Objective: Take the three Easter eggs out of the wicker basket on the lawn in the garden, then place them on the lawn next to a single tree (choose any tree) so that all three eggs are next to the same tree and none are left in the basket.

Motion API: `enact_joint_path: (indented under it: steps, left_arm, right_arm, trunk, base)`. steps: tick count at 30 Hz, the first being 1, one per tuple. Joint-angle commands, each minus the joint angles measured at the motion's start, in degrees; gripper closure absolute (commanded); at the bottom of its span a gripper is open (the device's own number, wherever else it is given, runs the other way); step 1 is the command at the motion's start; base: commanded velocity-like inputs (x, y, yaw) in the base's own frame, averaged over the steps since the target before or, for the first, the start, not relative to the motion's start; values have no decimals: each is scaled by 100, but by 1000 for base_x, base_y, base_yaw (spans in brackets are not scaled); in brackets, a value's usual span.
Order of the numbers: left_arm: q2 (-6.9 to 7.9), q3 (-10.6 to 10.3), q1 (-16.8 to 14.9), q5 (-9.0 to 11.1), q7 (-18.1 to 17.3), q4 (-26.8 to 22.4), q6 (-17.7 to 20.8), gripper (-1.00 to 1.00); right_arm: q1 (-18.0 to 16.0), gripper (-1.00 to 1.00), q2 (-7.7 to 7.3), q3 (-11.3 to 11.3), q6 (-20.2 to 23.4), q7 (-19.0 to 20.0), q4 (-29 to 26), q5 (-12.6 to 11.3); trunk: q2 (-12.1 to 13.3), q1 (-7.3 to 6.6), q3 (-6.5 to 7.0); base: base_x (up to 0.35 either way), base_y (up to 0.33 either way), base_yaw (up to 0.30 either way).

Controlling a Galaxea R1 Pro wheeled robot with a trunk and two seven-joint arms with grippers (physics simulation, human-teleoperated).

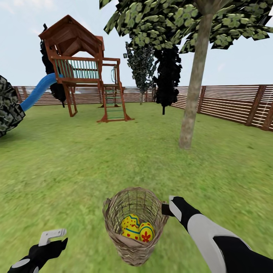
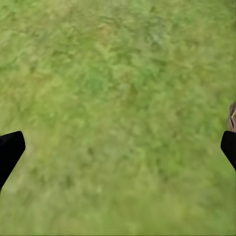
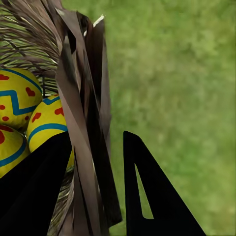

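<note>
The wicker basket (image 1: 134, 223) is low in the middle of the head view, held up over the lawn (image 1: 76, 163), with its mouth tilted toward me. Yellow Easter eggs (image 1: 131, 224) with blue zigzags and red marks lie inside it; three eggs (image 3: 17, 98) show in the right wrist view. My right gripper (image 1: 165, 209) is at the basket's right rim. Its fingers (image 3: 147, 196) straddle the woven wall (image 3: 86, 123), one inside and one outside, shut on it. My left gripper (image 1: 53, 237) hangs open over bare grass to the basket's left. The grey-beige tree (image 1: 194, 87) stands ahead to the right.
A wooden playset (image 1: 85, 68) with a blue slide (image 1: 38, 91) stands at the far left. A brown slatted fence (image 1: 235, 102) runs along the back and right. A near-black tree (image 1: 167, 76) and a slim grey-green tree (image 1: 141, 68) stand by the fence. Dark foliage (image 1: 7, 106) intrudes at the left edge.
</note>
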Motion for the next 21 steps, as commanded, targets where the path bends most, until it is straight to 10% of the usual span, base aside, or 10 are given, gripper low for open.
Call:
enact_joint_path:
  steps: [1, 21]
  left_arm:
    - [3, 5, 0, -4, -24, -10, 26, -100]
    - [3, 5, 0, -4, -24, -9, 22, -100]
  right_arm:
    - [-3, 100, 5, -54, 10, -37, -14, -96]
    - [-3, 100, 7, -54, 10, -37, -14, -96]
  trunk:
    - [-3, 3, -5]
    - [-3, 3, 10]
  base:
    - [311, 96, 0]
    - [313, 89, -59]
